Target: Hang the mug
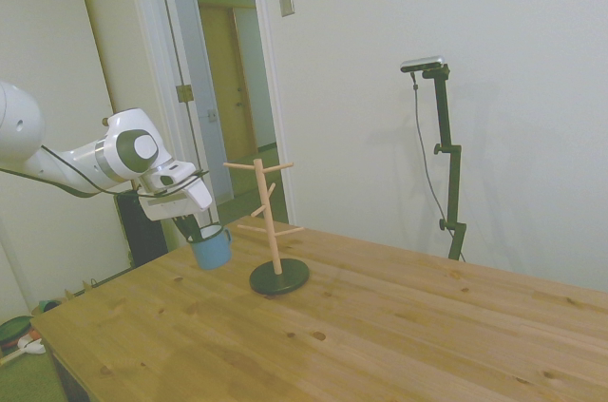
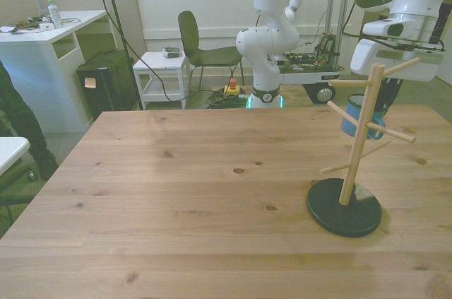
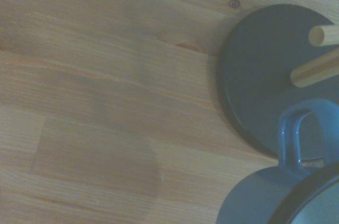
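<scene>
1. Gripper (image 1: 201, 228) hangs in the air beside the wooden peg stand (image 1: 271, 221), its dark fingers closed on the rim of the mug (image 1: 211, 247), one finger seemingly inside the cup and one outside.
2. Below the gripper the mug is clear of the wooden table (image 1: 380, 326), carried slightly tilted at about the height of the stand's lower pegs.
3. In the front view the mug (image 2: 361, 116) sits behind the stand's post (image 2: 359, 140), between the upper and lower pegs as seen from there; it touches none of them that I can make out.
4. From the wrist view the mug's loop handle (image 3: 297, 138) points toward the stand, with the dark round base (image 3: 259, 70) beneath and one peg end and the foot of the post just beyond the handle.
5. Progress, as I judge it: the pick and lift are done, and the handle faces the pegs; the hanging itself is not.
6. What is left, by my reading: bring the handle loop level with a free peg tip, slide it over the peg, let the mug settle, then release and back away.
</scene>
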You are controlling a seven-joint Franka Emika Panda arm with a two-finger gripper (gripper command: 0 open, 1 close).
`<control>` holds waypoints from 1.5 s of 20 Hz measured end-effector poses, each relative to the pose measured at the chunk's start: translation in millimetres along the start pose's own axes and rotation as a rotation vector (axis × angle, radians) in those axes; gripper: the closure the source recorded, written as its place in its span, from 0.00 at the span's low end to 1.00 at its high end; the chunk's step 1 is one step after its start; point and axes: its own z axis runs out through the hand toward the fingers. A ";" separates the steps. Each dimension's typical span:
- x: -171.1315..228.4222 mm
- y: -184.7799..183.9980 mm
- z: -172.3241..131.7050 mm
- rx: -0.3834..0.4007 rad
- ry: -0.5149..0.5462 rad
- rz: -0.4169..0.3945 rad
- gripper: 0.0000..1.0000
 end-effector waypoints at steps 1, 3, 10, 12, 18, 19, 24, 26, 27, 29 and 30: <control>1.1 -1.4 -2.8 0.000 0.001 -0.005 1.00; 3.3 -4.3 -7.8 0.002 0.003 -0.010 1.00; 8.7 -11.8 -9.3 0.004 0.000 -0.024 1.00; 10.1 -13.5 -9.5 0.005 -0.001 -0.029 1.00; 8.5 -9.2 -41.5 0.033 0.017 -0.032 1.00; 7.6 -6.5 -51.2 0.038 0.022 -0.032 1.00; 6.7 4.6 -94.9 0.071 0.033 -0.027 1.00; 9.3 6.0 -106.2 0.077 0.037 -0.027 1.00; 11.0 6.0 -111.6 0.078 0.038 -0.027 1.00; 15.2 5.8 -124.4 0.083 0.041 -0.027 1.00; 17.4 5.9 -131.1 0.085 0.042 -0.029 1.00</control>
